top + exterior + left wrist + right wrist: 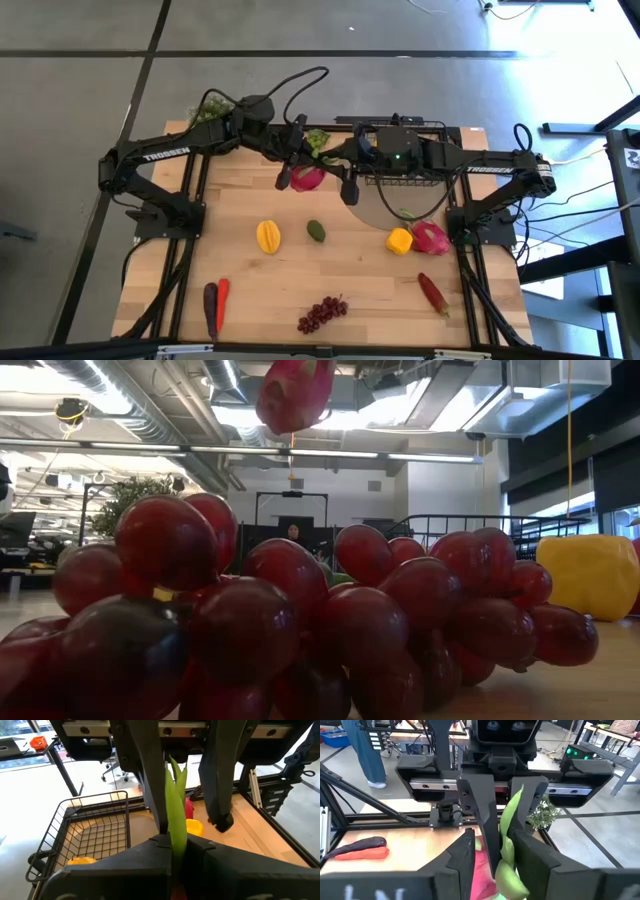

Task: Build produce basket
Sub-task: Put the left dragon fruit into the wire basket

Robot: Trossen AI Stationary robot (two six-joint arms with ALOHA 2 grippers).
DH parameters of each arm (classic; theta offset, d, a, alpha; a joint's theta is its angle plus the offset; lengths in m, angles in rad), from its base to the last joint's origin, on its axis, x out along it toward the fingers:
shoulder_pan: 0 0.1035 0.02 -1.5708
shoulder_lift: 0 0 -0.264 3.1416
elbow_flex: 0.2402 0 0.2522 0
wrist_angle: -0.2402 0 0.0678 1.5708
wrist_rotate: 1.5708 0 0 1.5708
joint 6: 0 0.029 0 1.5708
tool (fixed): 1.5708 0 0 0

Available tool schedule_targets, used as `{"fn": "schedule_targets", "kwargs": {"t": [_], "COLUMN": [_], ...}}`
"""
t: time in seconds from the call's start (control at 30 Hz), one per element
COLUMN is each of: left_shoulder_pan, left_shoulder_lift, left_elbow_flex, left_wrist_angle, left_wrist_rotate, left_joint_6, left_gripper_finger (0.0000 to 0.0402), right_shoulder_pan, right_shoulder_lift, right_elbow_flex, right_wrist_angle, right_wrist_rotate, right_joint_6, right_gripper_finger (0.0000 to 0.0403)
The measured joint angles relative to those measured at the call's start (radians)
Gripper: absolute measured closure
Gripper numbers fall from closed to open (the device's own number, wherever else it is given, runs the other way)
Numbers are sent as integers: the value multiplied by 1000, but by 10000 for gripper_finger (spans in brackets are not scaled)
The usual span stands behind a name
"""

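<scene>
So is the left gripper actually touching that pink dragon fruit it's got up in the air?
Touching. In the left wrist view the left gripper has its fingers shut on the green leaf tips of the dragon fruit; the low view shows the fruit hanging above the table.

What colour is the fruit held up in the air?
Pink, with green leaf tips: the dragon fruit, best in the low view.

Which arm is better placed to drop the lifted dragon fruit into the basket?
Right, probably. Only the left pincer grips the dragon fruit by its leaves, the right pincer is still part open around them, but the basket lies under the right arm.
</scene>
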Motion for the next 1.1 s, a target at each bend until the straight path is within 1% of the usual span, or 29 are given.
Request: {"fn": "schedule_targets", "kwargs": {"t": [0.13, 0.37, 0.5, 0.67, 0.8, 0.93, 1.1], "left_shoulder_pan": [0, 0, -1, 0, 1, 1, 1], "left_shoulder_lift": [0, 0, 0, 0, 0, 0, 0], "left_elbow_flex": [0, 0, 0, 0, 0, 0, 0], "left_wrist_angle": [0, 0, 0, 1, -1, -12, -10], "left_wrist_rotate": [1, 3, 3, 2, -6, -34, -40], "left_joint_6": [0, 0, 0, -3, -5, -5, -5], "left_gripper_finger": [401, 401, 401, 401, 401, 401, 401], "right_shoulder_pan": [0, 0, 0, 0, 2, 10, 23], "right_shoulder_lift": [0, 0, 0, -10, -27, -40, -60], "right_elbow_flex": [0, 0, 0, 0, 0, 0, 1], "right_wrist_angle": [-1, -2, -2, -1, -2, -8, -100], "right_wrist_rotate": [2, 4, 6, 3, 2, 2, 2], "right_joint_6": [1, 0, 2, 13, 38, 49, 48], "right_gripper_finger": [295, 338, 344, 327, 299, 269, 254]}}
